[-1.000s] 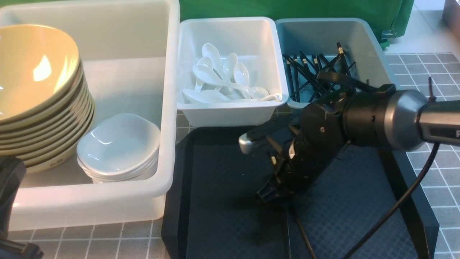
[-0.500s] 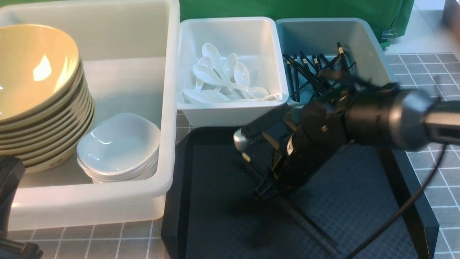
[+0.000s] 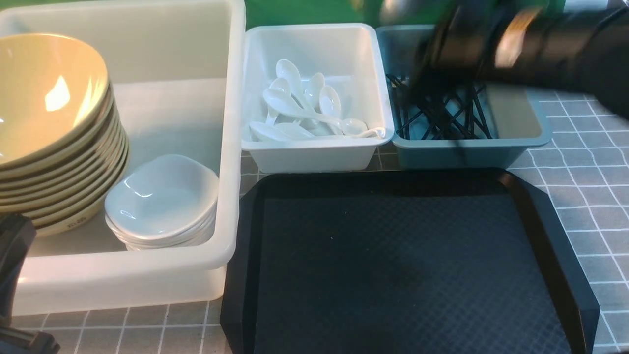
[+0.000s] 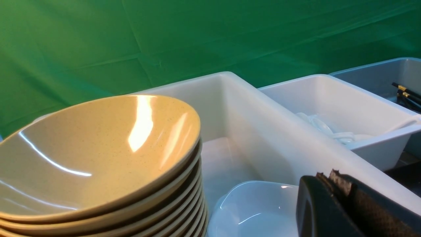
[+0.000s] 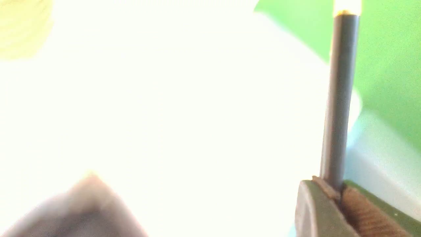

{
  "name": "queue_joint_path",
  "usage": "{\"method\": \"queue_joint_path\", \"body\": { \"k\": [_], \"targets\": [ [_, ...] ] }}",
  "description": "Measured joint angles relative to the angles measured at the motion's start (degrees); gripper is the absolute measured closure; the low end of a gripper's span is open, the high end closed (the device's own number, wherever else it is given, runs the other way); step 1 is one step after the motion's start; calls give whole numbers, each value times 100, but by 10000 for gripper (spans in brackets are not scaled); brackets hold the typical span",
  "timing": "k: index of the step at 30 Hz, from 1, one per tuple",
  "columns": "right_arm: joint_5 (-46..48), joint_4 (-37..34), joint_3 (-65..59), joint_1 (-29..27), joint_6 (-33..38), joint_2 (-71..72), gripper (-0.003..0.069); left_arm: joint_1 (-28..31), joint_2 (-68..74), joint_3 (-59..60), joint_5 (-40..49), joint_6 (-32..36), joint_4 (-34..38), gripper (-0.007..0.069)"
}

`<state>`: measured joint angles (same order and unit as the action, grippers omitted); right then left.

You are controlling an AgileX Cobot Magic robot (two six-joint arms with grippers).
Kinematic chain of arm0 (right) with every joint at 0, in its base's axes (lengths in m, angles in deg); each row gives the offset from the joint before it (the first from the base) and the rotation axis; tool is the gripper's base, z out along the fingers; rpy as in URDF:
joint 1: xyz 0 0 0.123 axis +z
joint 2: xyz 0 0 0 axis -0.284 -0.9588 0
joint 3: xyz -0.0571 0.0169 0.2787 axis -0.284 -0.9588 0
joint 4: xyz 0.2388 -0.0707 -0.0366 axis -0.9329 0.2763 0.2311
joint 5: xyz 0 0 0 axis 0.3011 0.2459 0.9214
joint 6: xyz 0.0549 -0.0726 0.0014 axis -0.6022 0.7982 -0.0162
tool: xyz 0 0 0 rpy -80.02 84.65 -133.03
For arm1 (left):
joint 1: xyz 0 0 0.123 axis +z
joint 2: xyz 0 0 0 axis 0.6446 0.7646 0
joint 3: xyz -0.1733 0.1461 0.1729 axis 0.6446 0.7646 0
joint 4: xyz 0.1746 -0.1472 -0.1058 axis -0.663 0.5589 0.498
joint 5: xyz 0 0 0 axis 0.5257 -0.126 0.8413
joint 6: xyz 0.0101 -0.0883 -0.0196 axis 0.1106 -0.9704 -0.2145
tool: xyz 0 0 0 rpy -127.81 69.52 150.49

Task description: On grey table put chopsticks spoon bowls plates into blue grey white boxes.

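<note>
My right gripper [image 5: 332,187] is shut on one black chopstick [image 5: 338,98], whose gold band sits at its far end. In the front view the right arm [image 3: 491,44] is a blur above the blue-grey box [image 3: 467,152], where several chopsticks [image 3: 442,113] lie crossed. White spoons [image 3: 304,108] fill the white box [image 3: 314,157]. The large tub [image 3: 123,285] holds a stack of beige bowls [image 3: 44,113] and a stack of white plates [image 3: 162,201]. My left gripper [image 4: 329,176] is shut on nothing, raised beside the tub near the plates [image 4: 253,210].
A black textured tray [image 3: 403,265] lies in front of the two small boxes with nothing on it. The grey table [image 3: 589,162] shows to the right and along the near edge. A green cloth [image 4: 197,39] hangs behind the boxes.
The right gripper shut on a chopstick lying on the black tray and swung it up and back over the blue-grey box. The left arm stayed still.
</note>
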<state>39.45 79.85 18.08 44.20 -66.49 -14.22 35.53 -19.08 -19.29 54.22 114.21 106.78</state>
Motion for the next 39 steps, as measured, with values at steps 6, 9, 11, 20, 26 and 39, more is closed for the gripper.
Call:
{"method": "queue_joint_path", "body": {
  "k": [6, 9, 11, 20, 26, 39],
  "targets": [
    [-2402, -280, 316, -911, -326, -1046, 554, 0, 0, 0, -6, 0, 0, 633],
    [-1857, -458, 633, -1150, -641, -1543, 489, 0, 0, 0, 0, 0, 0, 633],
    [-1143, -524, 890, -1284, -995, -1869, 397, 0, 0, 0, 5, 0, 0, 633],
    [2121, -538, 1930, -1321, -662, -1014, 279, 0, 0, 0, 0, 19, -6, 633],
    [3656, -601, 1587, -1321, 186, 1243, 494, 0, 0, 0, 119, 19, -6, 633],
    [-174, -798, -4691, -1321, 668, 6056, 627, 0, 0, 5, 218, 19, -18, 633]
  ]
}}
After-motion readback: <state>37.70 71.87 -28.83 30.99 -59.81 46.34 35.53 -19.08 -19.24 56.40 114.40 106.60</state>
